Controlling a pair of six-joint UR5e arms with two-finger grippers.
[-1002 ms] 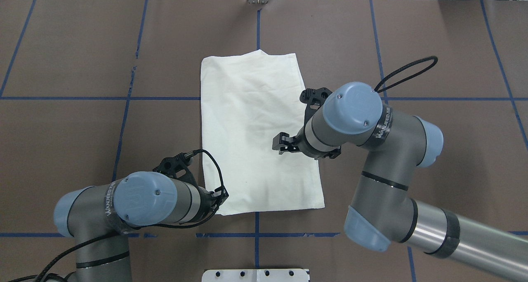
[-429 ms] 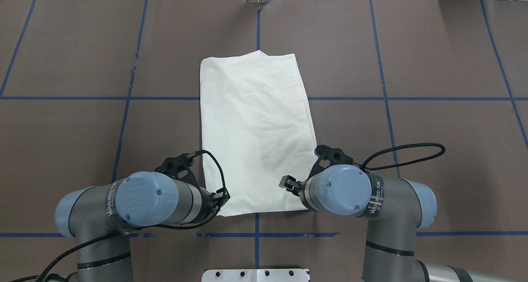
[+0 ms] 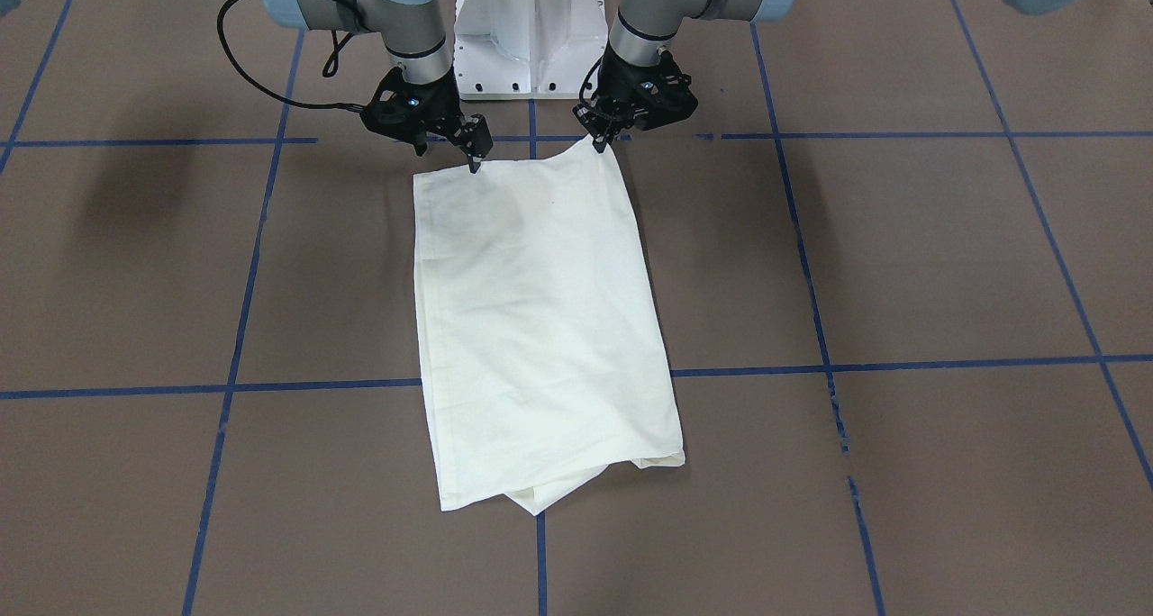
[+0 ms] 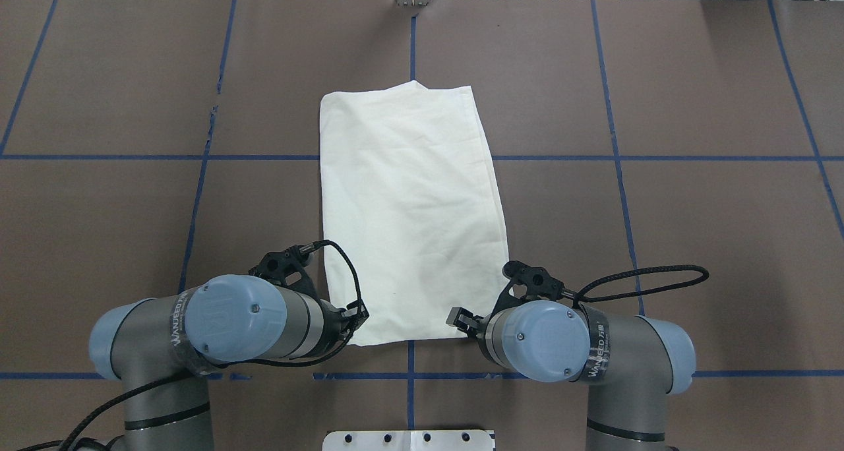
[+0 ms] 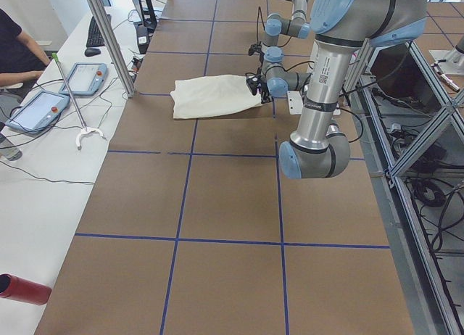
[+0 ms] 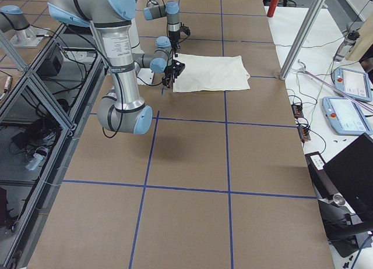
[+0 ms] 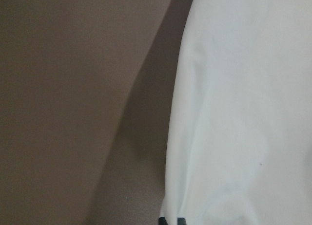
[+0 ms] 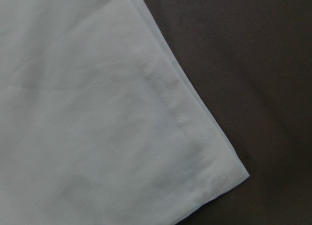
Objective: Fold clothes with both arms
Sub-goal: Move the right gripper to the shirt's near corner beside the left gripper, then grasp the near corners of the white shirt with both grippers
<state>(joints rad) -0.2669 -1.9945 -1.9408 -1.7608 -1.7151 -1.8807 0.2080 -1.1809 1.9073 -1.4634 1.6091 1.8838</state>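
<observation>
The clothes (image 4: 409, 207) are one cream shirt folded into a long rectangle, plain side up, in the table's middle (image 3: 531, 328). My left gripper (image 4: 357, 319) is at its near-left corner and shut on it. In the front-facing view that corner rises slightly to the left gripper (image 3: 597, 140). The left wrist view shows cloth (image 7: 243, 113) with dark, closed fingertips at the bottom edge. My right gripper (image 4: 457, 319) stands low over the near-right part of the hem (image 3: 473, 154) and looks open. The right wrist view shows only the stitched corner (image 8: 97, 113), no fingers.
The brown table mat (image 4: 692, 240) carries blue tape grid lines. The white pedestal base (image 3: 531, 22) stands just behind the grippers. At the far side, a desk holds teach pendants (image 5: 40, 106), a person sits there (image 5: 14, 45), and a metal post (image 5: 109, 38) rises.
My right arm has swung from above the middle of the shirt back to its near-right corner and come lower. The left gripper has stayed on its corner.
</observation>
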